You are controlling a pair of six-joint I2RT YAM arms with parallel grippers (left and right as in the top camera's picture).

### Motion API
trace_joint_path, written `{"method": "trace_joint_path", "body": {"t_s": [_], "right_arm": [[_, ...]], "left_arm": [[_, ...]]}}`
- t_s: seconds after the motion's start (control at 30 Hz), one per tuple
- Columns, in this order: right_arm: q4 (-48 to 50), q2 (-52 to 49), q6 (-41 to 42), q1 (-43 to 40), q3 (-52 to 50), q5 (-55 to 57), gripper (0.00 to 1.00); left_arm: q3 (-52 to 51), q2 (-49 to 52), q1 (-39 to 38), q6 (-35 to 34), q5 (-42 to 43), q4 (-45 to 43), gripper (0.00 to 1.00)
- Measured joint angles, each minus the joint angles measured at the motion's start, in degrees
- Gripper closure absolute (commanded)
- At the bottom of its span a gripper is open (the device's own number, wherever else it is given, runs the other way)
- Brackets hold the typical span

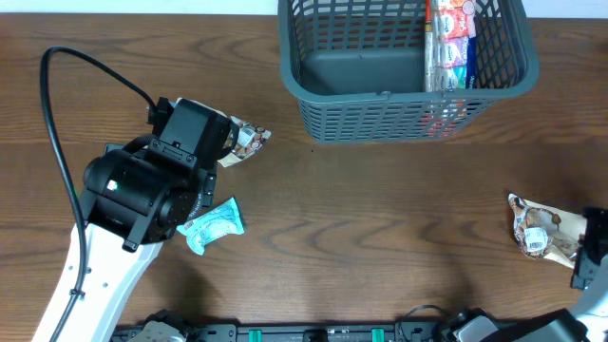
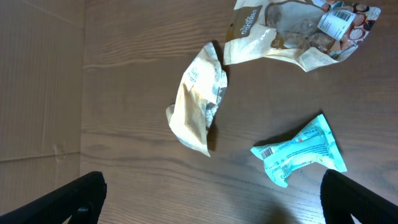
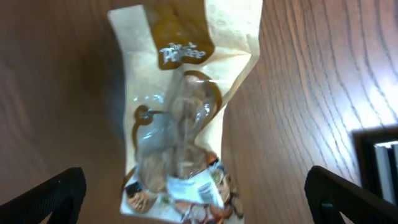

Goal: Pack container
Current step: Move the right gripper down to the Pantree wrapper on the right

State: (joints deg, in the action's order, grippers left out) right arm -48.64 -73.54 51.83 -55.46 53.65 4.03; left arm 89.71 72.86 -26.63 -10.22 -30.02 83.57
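The dark grey-blue mesh container (image 1: 328, 76) stands at the back of the table with several snack packets stacked along its right side (image 1: 448, 43). My left gripper (image 2: 211, 202) is open and empty, above bare wood. Ahead of it lie a cream packet (image 2: 199, 102), a beige-brown packet (image 2: 298, 31) and a teal packet (image 2: 298, 154). In the overhead view the left arm (image 1: 185, 138) covers the cream packet. My right gripper (image 3: 199, 208) is open, its fingers either side of a beige-brown snack packet (image 3: 180, 112), not touching it.
In the overhead view the teal packet (image 1: 214, 225) and the beige-brown packet (image 1: 245, 141) lie beside the left arm. The right packet (image 1: 541, 228) lies near the table's right edge, next to the right gripper (image 1: 591, 249). A black cable (image 1: 57, 114) loops at far left.
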Motion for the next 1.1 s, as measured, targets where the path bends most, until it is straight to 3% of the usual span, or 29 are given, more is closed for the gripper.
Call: {"method": "trace_joint_path", "body": {"t_s": [0.43,1.1], "right_arm": [[12.0,-6.5,-2.8,-1.0,-4.6,-4.6,0.01],[14.1,-13.5,9.4,-1.0,-4.7,-2.7,0.01]], "left_arm": [[0.0,0.0,0.0,0.0,0.0,0.0,0.01],[0.0,0.0,0.0,0.0,0.0,0.0,0.01]]}}
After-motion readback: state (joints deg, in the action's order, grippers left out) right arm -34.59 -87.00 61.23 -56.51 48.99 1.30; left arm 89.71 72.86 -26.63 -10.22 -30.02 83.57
